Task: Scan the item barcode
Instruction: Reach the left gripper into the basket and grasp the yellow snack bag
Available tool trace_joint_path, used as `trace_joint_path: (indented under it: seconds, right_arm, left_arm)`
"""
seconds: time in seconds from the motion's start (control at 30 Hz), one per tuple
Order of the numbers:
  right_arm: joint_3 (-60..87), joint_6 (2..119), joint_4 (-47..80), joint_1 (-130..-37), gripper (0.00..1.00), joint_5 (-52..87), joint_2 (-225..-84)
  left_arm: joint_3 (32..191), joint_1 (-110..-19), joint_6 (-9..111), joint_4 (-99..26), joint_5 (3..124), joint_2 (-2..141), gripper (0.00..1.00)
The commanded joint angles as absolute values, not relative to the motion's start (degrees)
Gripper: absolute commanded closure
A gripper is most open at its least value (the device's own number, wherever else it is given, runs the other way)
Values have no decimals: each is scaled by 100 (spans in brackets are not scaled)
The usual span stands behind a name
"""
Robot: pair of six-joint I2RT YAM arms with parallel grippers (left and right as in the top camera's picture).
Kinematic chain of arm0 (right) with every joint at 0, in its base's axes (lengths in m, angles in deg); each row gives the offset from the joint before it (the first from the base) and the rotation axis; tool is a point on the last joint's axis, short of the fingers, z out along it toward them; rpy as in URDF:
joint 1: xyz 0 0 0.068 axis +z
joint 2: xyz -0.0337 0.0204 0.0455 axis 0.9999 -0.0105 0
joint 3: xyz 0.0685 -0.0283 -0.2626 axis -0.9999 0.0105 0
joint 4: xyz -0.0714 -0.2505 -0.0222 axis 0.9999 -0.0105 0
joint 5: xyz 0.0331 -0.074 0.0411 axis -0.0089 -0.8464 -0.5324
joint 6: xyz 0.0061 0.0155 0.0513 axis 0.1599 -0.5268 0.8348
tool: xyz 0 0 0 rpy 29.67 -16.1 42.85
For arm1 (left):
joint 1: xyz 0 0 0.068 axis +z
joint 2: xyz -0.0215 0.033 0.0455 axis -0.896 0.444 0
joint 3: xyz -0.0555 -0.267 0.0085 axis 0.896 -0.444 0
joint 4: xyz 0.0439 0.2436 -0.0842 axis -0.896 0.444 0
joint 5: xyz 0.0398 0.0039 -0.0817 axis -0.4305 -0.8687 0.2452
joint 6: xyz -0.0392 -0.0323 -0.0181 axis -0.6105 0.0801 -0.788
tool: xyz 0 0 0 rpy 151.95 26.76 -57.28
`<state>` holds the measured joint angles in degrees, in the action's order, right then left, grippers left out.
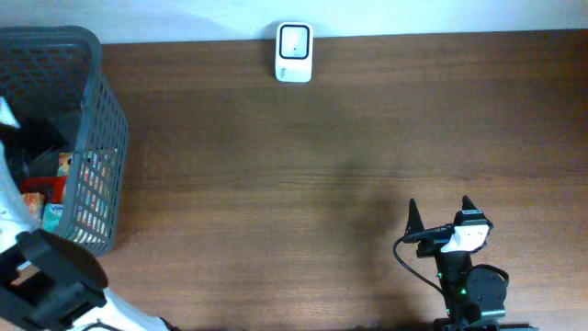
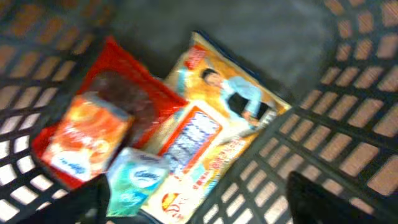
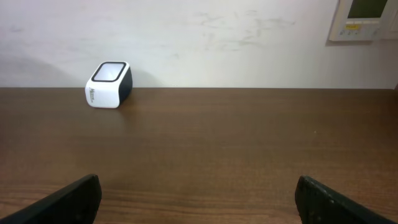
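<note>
**Reaching for an item in the basket**

My left gripper (image 2: 199, 208) hangs over the basket (image 1: 92, 55), fingers spread wide and holding nothing. The view is blurred. Below lie a yellow snack bag (image 2: 217, 118), a red packet (image 2: 93, 118) with an orange one on it and a small teal packet (image 2: 137, 180) overlapping both. I judge the teal packet easiest to lift, since it lies on top. I should descend clear of the mesh wall and pinch one edge only, leaving its faces free for the scanner (image 1: 294, 52) at the table's far edge. My right gripper (image 1: 440, 213) rests spread and empty.

One mesh basket (image 1: 103, 147), one white scanner (image 1: 294, 52), four packets (image 2: 233, 99) inside.
</note>
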<state>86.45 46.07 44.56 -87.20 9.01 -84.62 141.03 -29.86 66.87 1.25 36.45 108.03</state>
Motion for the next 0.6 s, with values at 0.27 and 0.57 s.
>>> trace_joint_path:
  seconds: [0.27, 0.57]
  right_arm:
    - [8698, 4587, 4441, -8755, 1, 910, -8420]
    - [8698, 4587, 4441, -8755, 1, 907, -8420]
  left_arm:
    - [14122, -3290, 7013, 925, 3374, 12239, 23]
    - [14094, -3403, 7179, 671, 3278, 12971, 30]
